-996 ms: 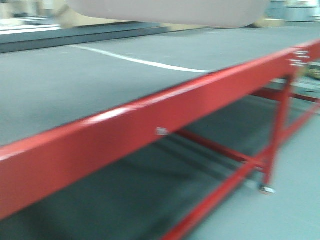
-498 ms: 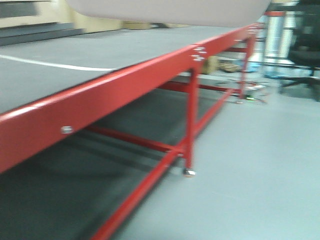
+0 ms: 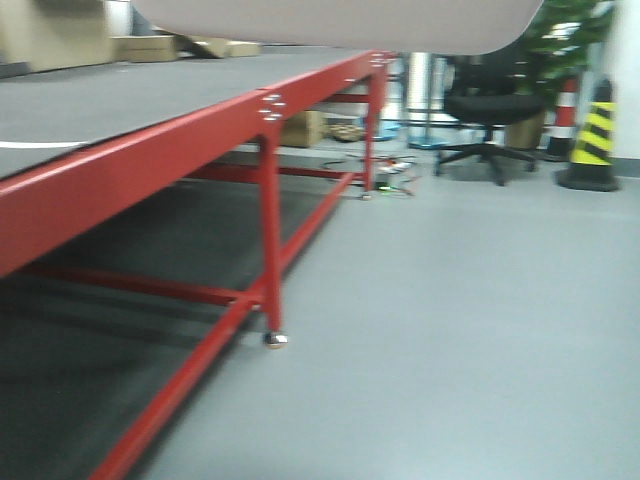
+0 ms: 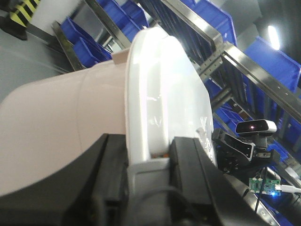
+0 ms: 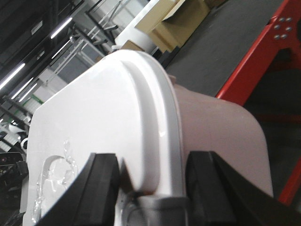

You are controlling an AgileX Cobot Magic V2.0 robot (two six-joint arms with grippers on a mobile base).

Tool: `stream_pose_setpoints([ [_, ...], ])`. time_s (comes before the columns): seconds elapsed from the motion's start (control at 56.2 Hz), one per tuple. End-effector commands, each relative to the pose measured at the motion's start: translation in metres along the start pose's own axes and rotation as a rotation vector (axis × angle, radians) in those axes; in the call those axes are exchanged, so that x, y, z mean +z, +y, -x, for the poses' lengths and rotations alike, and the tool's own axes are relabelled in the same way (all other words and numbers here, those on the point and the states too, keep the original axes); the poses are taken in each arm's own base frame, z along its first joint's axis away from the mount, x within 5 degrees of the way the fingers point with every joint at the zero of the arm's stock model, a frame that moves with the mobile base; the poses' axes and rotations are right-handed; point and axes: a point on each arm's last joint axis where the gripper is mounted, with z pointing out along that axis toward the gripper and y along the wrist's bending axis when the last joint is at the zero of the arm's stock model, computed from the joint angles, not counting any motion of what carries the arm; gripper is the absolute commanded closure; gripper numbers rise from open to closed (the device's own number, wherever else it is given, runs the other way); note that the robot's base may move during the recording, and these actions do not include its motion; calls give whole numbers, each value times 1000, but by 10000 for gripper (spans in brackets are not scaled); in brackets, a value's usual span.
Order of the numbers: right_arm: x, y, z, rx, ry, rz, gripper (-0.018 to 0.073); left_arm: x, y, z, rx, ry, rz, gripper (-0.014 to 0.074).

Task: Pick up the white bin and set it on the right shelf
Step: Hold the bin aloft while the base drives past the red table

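Observation:
The white bin [image 3: 335, 22] hangs in the air at the top of the front view, only its pale underside showing. In the left wrist view my left gripper [image 4: 149, 155] is shut on the rim of the white bin [image 4: 56, 136] at its grey handle, black fingers [image 4: 190, 160] on both sides. In the right wrist view my right gripper [image 5: 151, 176] is shut on the opposite rim of the white bin [image 5: 221, 127], under the glossy lid [image 5: 94, 127]. Steel rack uprights [image 4: 221, 56] with blue crates [image 4: 277, 61] show behind; which is the right shelf I cannot tell.
A red-framed table [image 3: 150, 165] with a grey top runs along the left, its leg [image 3: 270, 230] close ahead. A black office chair [image 3: 490, 110], a yellow-black cone [image 3: 595, 125] and a plant stand at the back right. Grey floor [image 3: 460, 320] lies to the right. Cardboard boxes [image 5: 176, 23] sit beyond.
The front view has swung to the right: the red table has slid left, and the floor, chair and cone have come into view. The bin stays held at the top.

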Motion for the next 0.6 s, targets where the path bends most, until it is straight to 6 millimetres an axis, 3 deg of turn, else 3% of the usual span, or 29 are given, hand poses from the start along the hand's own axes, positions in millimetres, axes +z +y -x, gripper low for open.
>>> stream_pose_setpoints([
  [0.0,-5,44,-1,-16,34,225,490,-1,-54,-9,57,126,-329,723],
  [0.587,-5,44,-1,-16,34,225,490,-1,-54,-9,57,126,-329,723],
])
